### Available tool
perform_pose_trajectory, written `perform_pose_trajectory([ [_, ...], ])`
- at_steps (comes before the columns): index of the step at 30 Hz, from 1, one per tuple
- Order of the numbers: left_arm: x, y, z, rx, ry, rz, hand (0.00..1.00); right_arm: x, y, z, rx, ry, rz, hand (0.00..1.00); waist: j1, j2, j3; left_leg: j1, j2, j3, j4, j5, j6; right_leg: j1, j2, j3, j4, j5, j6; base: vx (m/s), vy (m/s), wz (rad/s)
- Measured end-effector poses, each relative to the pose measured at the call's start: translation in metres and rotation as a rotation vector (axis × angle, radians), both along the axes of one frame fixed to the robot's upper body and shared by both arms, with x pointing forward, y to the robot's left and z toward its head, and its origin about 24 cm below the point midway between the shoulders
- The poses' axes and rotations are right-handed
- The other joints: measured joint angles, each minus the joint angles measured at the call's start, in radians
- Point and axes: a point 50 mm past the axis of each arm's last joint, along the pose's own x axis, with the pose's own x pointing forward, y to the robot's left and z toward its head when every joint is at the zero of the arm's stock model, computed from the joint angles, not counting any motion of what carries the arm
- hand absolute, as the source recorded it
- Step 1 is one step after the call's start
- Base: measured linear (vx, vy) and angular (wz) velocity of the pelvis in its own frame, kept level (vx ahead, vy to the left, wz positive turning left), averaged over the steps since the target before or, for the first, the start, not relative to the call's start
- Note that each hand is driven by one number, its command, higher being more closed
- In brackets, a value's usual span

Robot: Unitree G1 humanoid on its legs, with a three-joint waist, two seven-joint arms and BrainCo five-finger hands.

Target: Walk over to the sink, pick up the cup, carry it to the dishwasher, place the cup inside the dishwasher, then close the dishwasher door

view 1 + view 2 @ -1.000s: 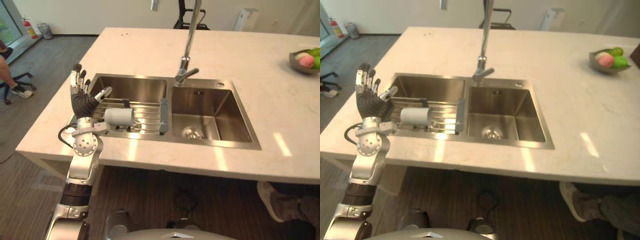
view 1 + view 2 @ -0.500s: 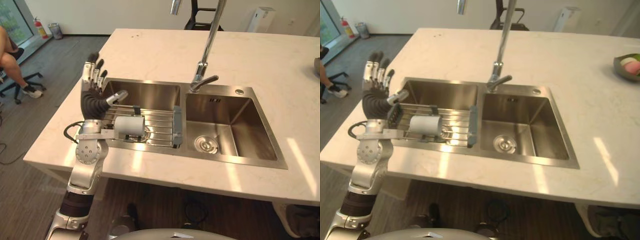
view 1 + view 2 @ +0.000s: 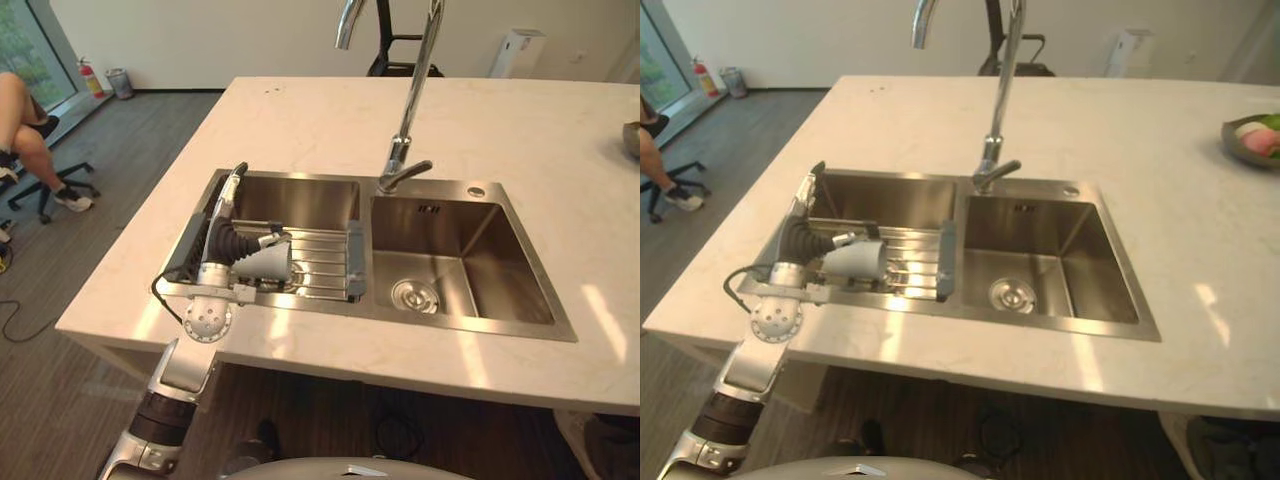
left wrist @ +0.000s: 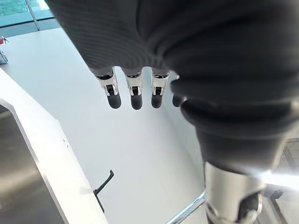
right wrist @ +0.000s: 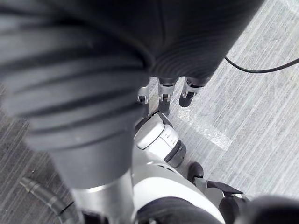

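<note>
We are at the pick-up step: the walk looks done, since we stand at the sink [image 3: 455,322], and the cup is not yet in hand. The cup [image 3: 266,263] lies on its side on the rack [image 3: 320,262] across the sink's left basin. Our left hand [image 3: 228,243] is above that basin at the sink's left end, just beside the cup. Its fingers [image 4: 113,97] are straight and spread from the thumb, which reaches over the cup's top; we cannot tell if it touches. It grips nothing. Our right hand [image 5: 162,87] hangs away from the sink over the floor, fingers relaxed, empty.

Next we judge the left hand must slide in against the cup and curl fingers and thumb round its body. A cup on its side on bars could roll off, so the close should be slow.

Half a second ago the left hand stood raised above the sink's left rim, palm showing; now it has come down a little, still above the rack. The cup kept its place, and the camera has shifted a little
</note>
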Motion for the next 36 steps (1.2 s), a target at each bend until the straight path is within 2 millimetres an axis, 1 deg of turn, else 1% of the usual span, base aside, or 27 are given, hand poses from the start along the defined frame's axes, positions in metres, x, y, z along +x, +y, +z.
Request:
perform_pose_trajectory([
  [4,0.004,0.009,-0.012,0.077,0.044,0.091,0.0,-0.001,0.002,0.0,0.003,-0.001,-0.012,0.0,-0.022,0.001,-0.01,0.001,0.005,0.026,0.001,-0.008,0.011,0.0,0.0,0.008,-0.005,0.002,0.004,0.01,0.009,-0.07],
  [8,0.01,0.016,-0.023,0.122,0.106,0.132,0.0,0.0,0.003,0.0,-0.001,-0.005,-0.014,0.0,-0.028,0.0,-0.014,0.002,0.011,0.047,0.002,-0.009,0.012,-0.001,0.0,0.011,-0.005,0.003,0.004,0.03,-0.01,-0.06],
  [10,0.012,0.02,-0.037,0.14,0.168,0.159,0.0,-0.001,0.003,0.0,-0.002,-0.004,-0.015,0.0,-0.032,0.0,-0.02,0.003,0.012,0.051,0.004,-0.009,0.012,-0.001,0.0,0.012,-0.005,0.003,0.004,0.04,-0.02,-0.03],
  [13,0.012,0.025,-0.048,0.184,0.206,0.19,0.0,-0.001,0.003,-0.001,-0.008,-0.006,-0.016,0.0,-0.033,0.001,-0.022,0.002,0.017,0.058,0.014,-0.013,0.012,0.0,0.002,0.017,-0.005,0.002,0.003,0.01,-0.009,-0.01],
  [19,0.013,0.026,-0.057,0.313,0.218,0.217,0.0,-0.001,0.003,-0.001,-0.012,0.001,-0.015,0.0,-0.037,0.001,-0.022,0.001,0.022,0.079,0.016,-0.023,0.013,-0.001,0.002,0.032,-0.005,0.002,0.003,-0.01,0.001,-0.06],
  [21,0.013,0.026,-0.058,0.355,0.221,0.228,0.0,0.0,0.003,-0.001,-0.015,-0.003,-0.013,0.0,-0.045,0.001,-0.022,0.002,0.024,0.092,0.017,-0.026,0.013,-0.002,0.002,0.033,-0.005,0.002,0.003,-0.01,0.001,-0.06],
  [25,0.017,0.029,-0.062,0.39,0.255,0.253,0.0,0.001,0.003,-0.001,-0.019,-0.006,-0.012,0.0,-0.052,0.001,-0.022,0.001,0.025,0.094,0.017,-0.026,0.013,-0.004,0.002,0.035,-0.006,0.002,0.003,0.0,0.0,0.0],
  [29,0.017,0.029,-0.069,0.443,0.285,0.244,0.0,0.001,0.003,-0.001,-0.026,-0.006,-0.005,0.0,-0.056,0.001,-0.022,0.008,0.025,0.098,0.017,-0.026,0.012,-0.006,0.002,0.039,-0.008,0.002,0.003,0.02,0.0,-0.02],
  [32,0.016,0.026,-0.074,0.503,0.294,0.227,0.0,0.002,0.003,-0.001,-0.033,-0.01,0.004,0.0,-0.058,0.001,-0.022,0.011,0.028,0.101,0.021,-0.026,0.01,-0.005,0.002,0.042,-0.01,0.002,0.003,0.01,-0.003,-0.03],
  [34,0.015,0.027,-0.083,0.56,0.345,0.223,0.0,0.004,0.002,-0.001,-0.036,-0.017,0.008,0.0,-0.069,0.002,-0.022,0.009,0.036,0.101,0.034,-0.03,0.003,-0.004,0.007,0.038,-0.013,0.002,0.003,0.0,-0.012,-0.02],
  [36,0.015,0.029,-0.086,0.598,0.368,0.221,0.0,0.007,0.002,0.0,-0.041,-0.027,0.016,0.0,-0.077,0.003,-0.022,0.008,0.042,0.101,0.034,-0.028,-0.003,-0.004,0.009,0.034,-0.017,0.004,0.0,-0.01,-0.028,-0.04],
])
